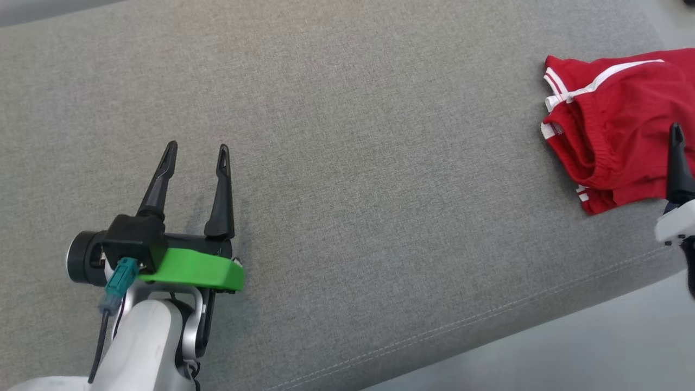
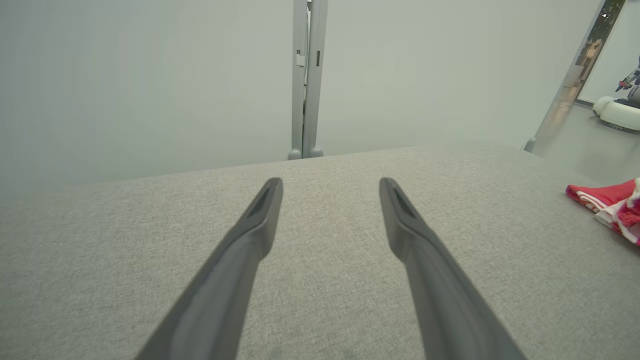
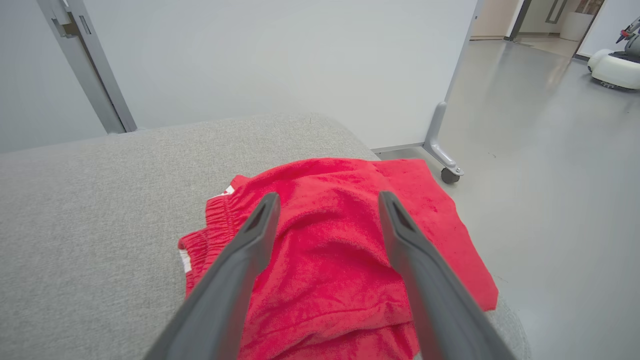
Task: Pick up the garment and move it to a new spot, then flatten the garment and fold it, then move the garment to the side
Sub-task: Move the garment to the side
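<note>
Head view first: how many of each thing?

One garment (image 1: pixel 619 119), red with white stripes and an elastic waistband. Two grippers: left gripper (image 1: pixel 197 145) and right gripper (image 3: pixel 328 196). One grey fabric-covered surface (image 1: pixel 380 163) under everything.

And from the wrists?

Left wrist view: two dark fingers (image 2: pixel 250 240) over bare grey fabric, one slice of the garment at the far right edge, one pale partition (image 2: pixel 150 75) behind, one other robot (image 2: pixel 620 112) far off. Right wrist view: two dark fingers again, one caster wheel (image 3: pixel 449 175) on the grey floor (image 3: pixel 550 200).

State of the left gripper?

Spread wide, holding nothing. Low over the fabric at lower left, well apart from the garment.

And the right one?

Also spread, clamped on nothing. Poised right over the garment, one finger to each side of its middle. No contact with the cloth.

Place of the garment?

Bunched and loosely doubled over at the right end of the surface, close to its rounded corner and the floor beyond. Just ahead of and beneath the right gripper, with a wide stretch of bare fabric between it and the left one.
</note>
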Robot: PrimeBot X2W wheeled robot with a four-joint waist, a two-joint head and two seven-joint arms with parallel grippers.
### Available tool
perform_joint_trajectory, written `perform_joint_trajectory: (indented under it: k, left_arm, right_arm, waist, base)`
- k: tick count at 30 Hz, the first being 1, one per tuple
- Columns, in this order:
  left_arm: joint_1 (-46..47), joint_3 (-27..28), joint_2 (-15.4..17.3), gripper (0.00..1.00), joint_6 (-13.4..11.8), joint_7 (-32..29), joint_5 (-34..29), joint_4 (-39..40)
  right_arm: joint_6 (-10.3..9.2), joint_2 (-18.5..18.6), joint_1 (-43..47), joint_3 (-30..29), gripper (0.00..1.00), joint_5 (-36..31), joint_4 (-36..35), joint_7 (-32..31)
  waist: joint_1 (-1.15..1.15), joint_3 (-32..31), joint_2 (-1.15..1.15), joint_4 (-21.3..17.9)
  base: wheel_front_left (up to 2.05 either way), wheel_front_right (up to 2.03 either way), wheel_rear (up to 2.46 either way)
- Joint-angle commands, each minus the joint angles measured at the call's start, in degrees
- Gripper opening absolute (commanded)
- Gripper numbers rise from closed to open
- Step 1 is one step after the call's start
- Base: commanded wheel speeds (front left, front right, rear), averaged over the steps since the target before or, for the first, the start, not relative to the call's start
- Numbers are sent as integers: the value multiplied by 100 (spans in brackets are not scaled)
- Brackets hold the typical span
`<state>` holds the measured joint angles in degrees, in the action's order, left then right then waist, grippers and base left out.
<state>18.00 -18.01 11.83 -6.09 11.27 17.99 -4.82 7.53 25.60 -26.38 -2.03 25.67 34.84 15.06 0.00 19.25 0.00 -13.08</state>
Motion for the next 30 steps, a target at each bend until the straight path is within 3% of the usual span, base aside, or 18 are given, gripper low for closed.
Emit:
perform_joint_trajectory:
  k: [1,6,12,19,30]
  left_arm:
    - [-120,70,55,100,-50,57,52,32]
    - [-277,173,60,100,-119,124,144,90]
    - [-439,208,3,100,-184,215,190,154]
    - [-758,167,-25,100,-176,298,209,81]
    - [-1238,75,78,100,-164,324,208,-84]
  right_arm:
    - [-9,-169,340,-133,100,-93,-499,13]
    - [-9,-693,954,-220,100,-454,-1937,11]
    - [-9,-1256,1265,-8,100,-866,-2931,-46]
    - [-9,-1786,1534,190,100,-1365,-3210,-204]
    - [-9,-2003,1959,253,100,-1786,-2970,-403]
  waist:
    - [0,-229,0,84]
    - [0,-460,0,284]
    - [0,-724,0,641]
    - [0,-1191,0,1004]
    - [0,-1826,0,1152]
  base:
    - [0,0,0]
    - [0,0,0]
    - [0,0,0]
    - [0,0,0]
    - [0,0,0]
